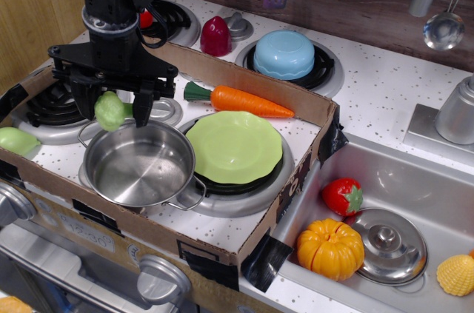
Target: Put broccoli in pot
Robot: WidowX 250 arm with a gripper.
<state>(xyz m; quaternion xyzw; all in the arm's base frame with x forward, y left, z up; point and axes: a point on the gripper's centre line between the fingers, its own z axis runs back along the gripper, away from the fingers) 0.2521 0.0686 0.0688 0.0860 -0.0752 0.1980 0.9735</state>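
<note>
The broccoli [111,110] was held pinched in the gripper [115,111] just above the far rim of the pot [138,164]; a short advance over the bowl, then release, was judged necessary

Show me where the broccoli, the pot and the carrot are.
broccoli [109,111], main camera view, on its rounded green head
pot [137,169], main camera view, on its bare inner floor
carrot [248,101], main camera view, on the orange body

You get bright, even light with soft shadows. Glare streaks the pot [138,164] and sink [415,187]; focus is slightly soft throughout.
</note>
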